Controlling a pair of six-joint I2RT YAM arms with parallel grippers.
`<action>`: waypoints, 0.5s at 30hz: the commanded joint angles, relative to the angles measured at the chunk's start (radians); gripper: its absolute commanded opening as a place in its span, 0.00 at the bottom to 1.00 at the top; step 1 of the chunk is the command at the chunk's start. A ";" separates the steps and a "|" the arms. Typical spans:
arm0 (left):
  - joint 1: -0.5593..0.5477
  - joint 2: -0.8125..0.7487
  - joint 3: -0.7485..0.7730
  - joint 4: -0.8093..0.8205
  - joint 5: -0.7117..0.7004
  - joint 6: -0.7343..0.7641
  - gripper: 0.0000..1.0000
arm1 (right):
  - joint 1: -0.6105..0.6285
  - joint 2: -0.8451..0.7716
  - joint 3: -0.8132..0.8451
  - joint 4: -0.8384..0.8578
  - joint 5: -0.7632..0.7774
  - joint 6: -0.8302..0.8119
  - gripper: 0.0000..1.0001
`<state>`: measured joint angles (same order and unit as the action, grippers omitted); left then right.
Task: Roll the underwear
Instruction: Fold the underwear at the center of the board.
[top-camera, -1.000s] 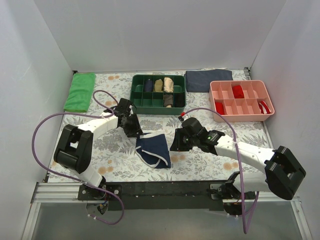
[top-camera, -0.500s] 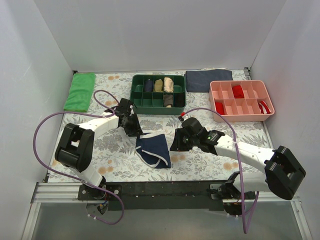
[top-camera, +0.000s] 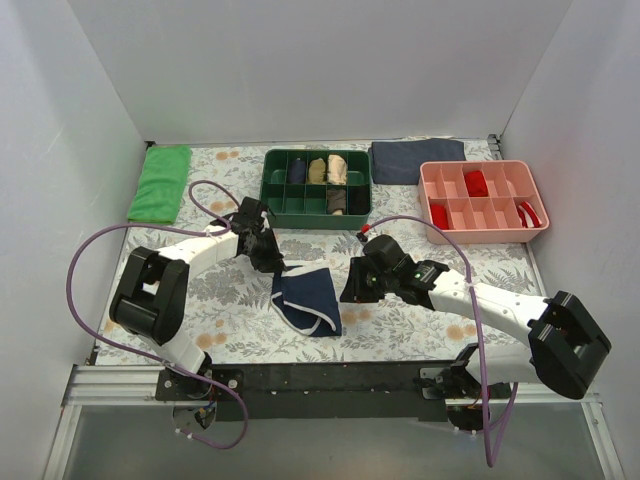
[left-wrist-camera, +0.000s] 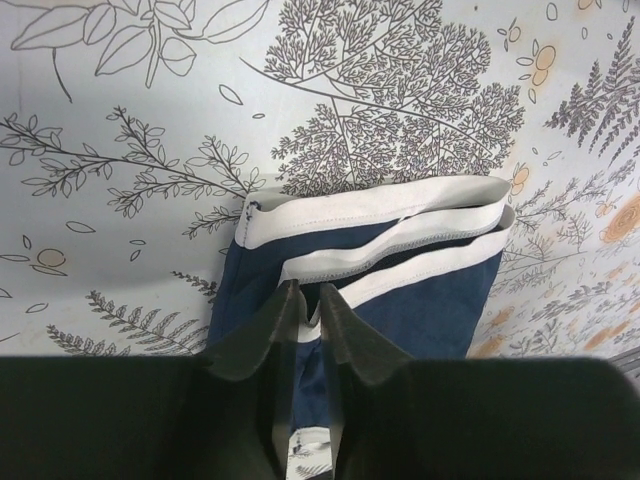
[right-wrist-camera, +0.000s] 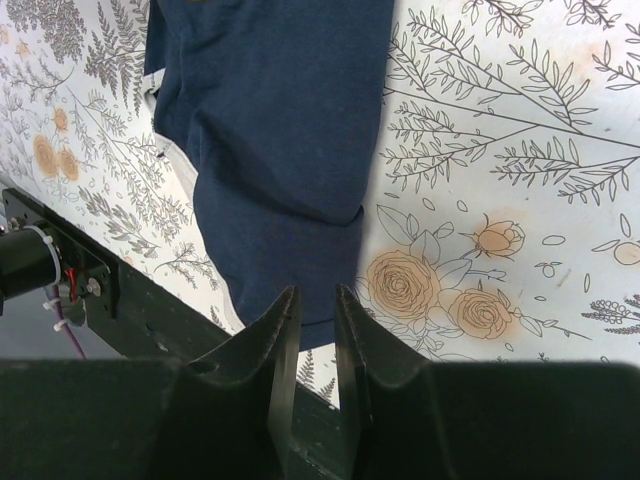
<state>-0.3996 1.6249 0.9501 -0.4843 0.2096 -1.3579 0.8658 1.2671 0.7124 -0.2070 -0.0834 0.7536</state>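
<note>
Top external view: the underwear (top-camera: 308, 296) lies crumpled on the floral worktop (top-camera: 420, 325), a little toward the near edge and roughly midway between the two arms. It is navy with white piping, and one piped loop faces the near edge.

The left pincer (top-camera: 271, 261) is down at the garment's far-left corner. The right pincer (top-camera: 351, 287) sits just beside its right edge.

Along the far edge, a folded green cloth (top-camera: 160, 183) lies by the far-left corner. A green divided tray (top-camera: 316, 203) holding rolled garments stands near the middle. A flat dark grey-blue cloth (top-camera: 417, 160) lies just right of it. A pink divided tray (top-camera: 484, 232) with red items stands toward the far-right corner.

Left wrist view: the left pincer (left-wrist-camera: 308, 298) has its jaws drawn nearly together on the underwear (left-wrist-camera: 420, 300). They are clamped where a white-piped edge folds over, and blue and white fabric fills the thin slot between them. Beyond the tips, three white bands lie stacked across the cloth.

Right wrist view: the right pincer (right-wrist-camera: 315, 300) has its jaws a little apart, leaving a narrow gap. Its tips are at the right edge of the navy underwear (right-wrist-camera: 280, 130). They do not touch the cloth. The worktop's near edge and a dark rail (right-wrist-camera: 130, 300) show at the lower left.
</note>
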 joint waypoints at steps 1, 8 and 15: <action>-0.004 -0.049 -0.005 0.016 0.008 0.008 0.08 | 0.002 0.008 0.015 0.026 -0.012 -0.002 0.28; -0.004 -0.046 0.013 0.013 0.001 0.016 0.00 | 0.002 0.000 0.013 0.027 -0.024 -0.008 0.28; -0.004 -0.033 0.071 -0.014 0.004 0.052 0.00 | 0.061 0.005 0.001 0.066 -0.075 -0.034 0.29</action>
<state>-0.4000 1.6249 0.9592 -0.4950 0.2131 -1.3388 0.8822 1.2697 0.7124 -0.1898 -0.1196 0.7422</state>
